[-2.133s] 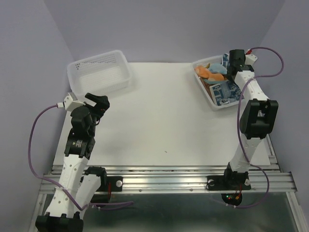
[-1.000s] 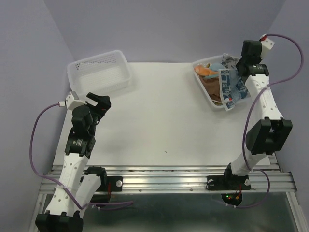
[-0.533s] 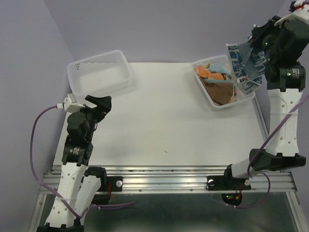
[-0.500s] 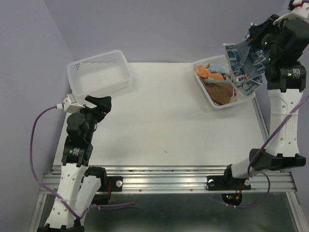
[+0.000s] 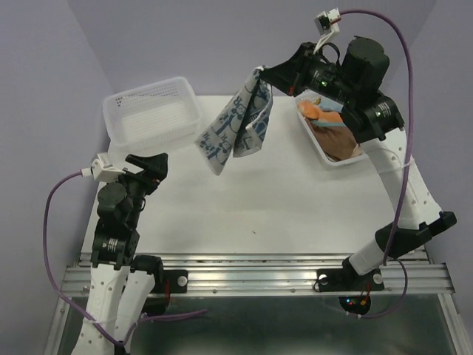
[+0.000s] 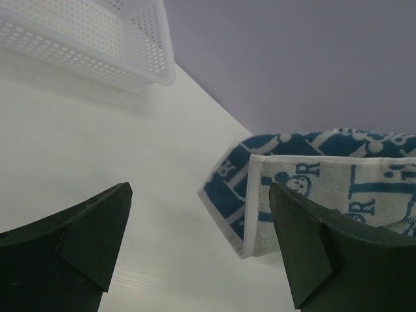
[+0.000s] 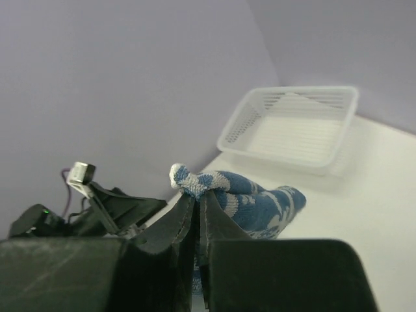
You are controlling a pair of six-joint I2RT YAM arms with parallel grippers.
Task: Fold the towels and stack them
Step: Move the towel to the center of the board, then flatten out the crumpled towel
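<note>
My right gripper (image 5: 261, 74) pinches a corner of the blue-white towel (image 5: 235, 129), my left gripper (image 5: 151, 164) gapes empty; I'd lay it flat on the table (image 5: 281, 200), hanging edge first.

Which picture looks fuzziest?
Right wrist view: fuzziest; the white basket, the right gripper and the blue-white towel it pinches all look soft. Left wrist view: the towel's print is crisp, the open left gripper just dark. Top view: sharp, evenly lit.
</note>
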